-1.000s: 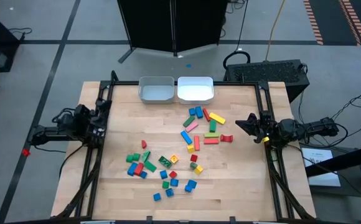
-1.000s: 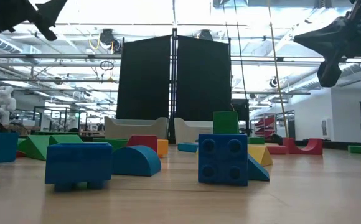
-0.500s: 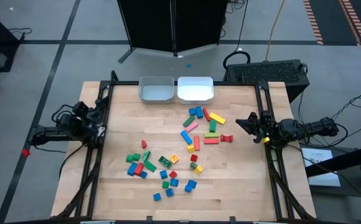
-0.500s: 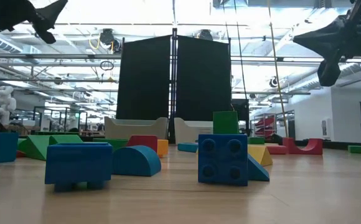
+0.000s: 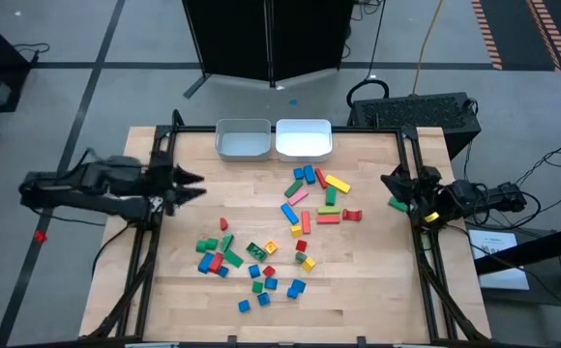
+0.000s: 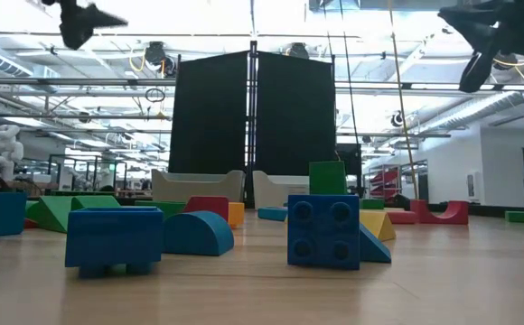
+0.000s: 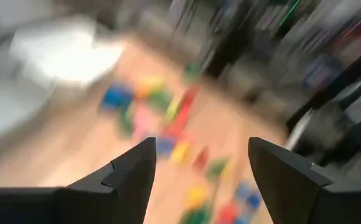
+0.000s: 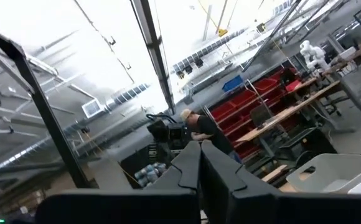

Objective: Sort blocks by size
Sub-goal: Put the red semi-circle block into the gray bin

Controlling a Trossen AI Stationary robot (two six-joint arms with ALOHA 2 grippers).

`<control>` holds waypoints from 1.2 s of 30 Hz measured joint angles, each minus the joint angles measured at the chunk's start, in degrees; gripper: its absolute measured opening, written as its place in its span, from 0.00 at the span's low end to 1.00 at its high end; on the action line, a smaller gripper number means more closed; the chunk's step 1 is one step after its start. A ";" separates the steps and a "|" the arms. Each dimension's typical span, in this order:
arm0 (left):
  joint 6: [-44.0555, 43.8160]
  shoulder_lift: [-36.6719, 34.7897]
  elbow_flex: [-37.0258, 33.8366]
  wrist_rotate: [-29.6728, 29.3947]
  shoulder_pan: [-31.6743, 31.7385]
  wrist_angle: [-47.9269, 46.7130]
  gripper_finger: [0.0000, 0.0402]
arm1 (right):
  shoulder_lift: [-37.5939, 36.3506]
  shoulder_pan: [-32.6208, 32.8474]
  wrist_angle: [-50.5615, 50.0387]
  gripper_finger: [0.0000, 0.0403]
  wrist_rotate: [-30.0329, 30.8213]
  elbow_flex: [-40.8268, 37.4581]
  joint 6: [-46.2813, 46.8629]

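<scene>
Many small coloured blocks lie flat on the wooden table in two loose groups, one right of the middle [image 5: 314, 198] and one nearer the front [image 5: 251, 266]; the left wrist view shows them blurred [image 7: 168, 124]. My left gripper [image 5: 189, 184] hangs open above the table's left side, clear of every block, with nothing between its fingers [image 7: 199, 168]. My right gripper [image 5: 389, 181] is shut and empty, held high at the table's right edge [image 6: 479, 36], pointing up into the room [image 8: 200, 168].
Two pale bins stand side by side at the far edge, a grey one [image 5: 243, 138] and a white one [image 5: 304, 137]. A black frame [image 5: 169, 135] runs along the table's sides. Bare wood lies between the left gripper and the blocks. A person shows far off in the room [image 8: 199, 127].
My left gripper has sunk from the table's left edge and swung out toward the middle, tipping forward; its fingers stay open. My right gripper has tipped upward and risen a little at the right edge. No block has moved.
</scene>
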 joint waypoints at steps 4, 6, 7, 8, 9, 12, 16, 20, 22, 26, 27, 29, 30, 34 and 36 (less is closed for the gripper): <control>-4.88 10.39 2.91 -1.08 -0.19 -11.01 0.64 | 0.02 0.00 -2.12 0.02 0.00 0.00 1.03; -11.58 14.32 2.28 -1.65 -0.21 -11.09 0.64 | 0.00 0.00 -2.77 0.05 -0.01 0.00 1.74; -14.93 16.14 2.12 -1.56 -0.15 -11.22 0.64 | 0.00 0.00 -3.09 0.07 0.03 0.00 1.86; -18.07 18.03 2.01 -0.89 -0.15 -11.07 0.64 | 0.00 0.00 -3.44 0.09 0.14 0.00 1.84; -21.02 19.80 1.90 0.07 -0.17 -11.06 0.64 | 0.02 0.00 -3.69 0.11 0.25 0.00 1.84; -29.48 25.24 1.74 2.85 -0.17 -13.35 0.64 | 0.00 0.00 -4.25 0.17 0.73 0.00 1.85; -34.29 31.75 1.74 3.90 -0.72 -17.36 0.64 | 0.00 0.00 -5.94 0.25 1.51 0.02 2.37; -38.51 37.32 1.74 3.87 -2.34 -16.74 0.64 | 0.00 0.00 -8.19 0.31 1.56 0.02 4.44; -40.17 39.93 1.74 3.48 -3.48 -15.40 0.64 | 0.00 0.00 -9.54 0.33 1.57 0.02 5.41; -42.84 44.12 1.74 2.37 -5.30 -13.60 0.64 | 0.02 0.00 -10.62 0.36 1.57 0.02 6.38; -43.21 44.91 1.75 1.94 -5.59 -13.34 0.64 | 0.02 0.00 -10.73 0.36 1.57 0.02 6.40; -44.24 46.15 1.74 1.13 -5.97 -12.68 0.64 | 0.02 0.00 -10.72 0.36 1.57 0.02 6.40; -44.39 46.60 1.75 0.83 -6.05 -12.45 0.64 | 0.02 0.00 -10.77 0.36 1.57 0.02 6.40; -45.44 48.23 1.76 0.44 -6.07 -12.29 0.64 | 0.02 0.00 -10.98 0.36 1.57 0.02 6.38; -45.90 48.91 1.76 0.31 -6.07 -11.28 0.64 | 0.02 0.00 -11.01 0.36 1.57 0.02 6.38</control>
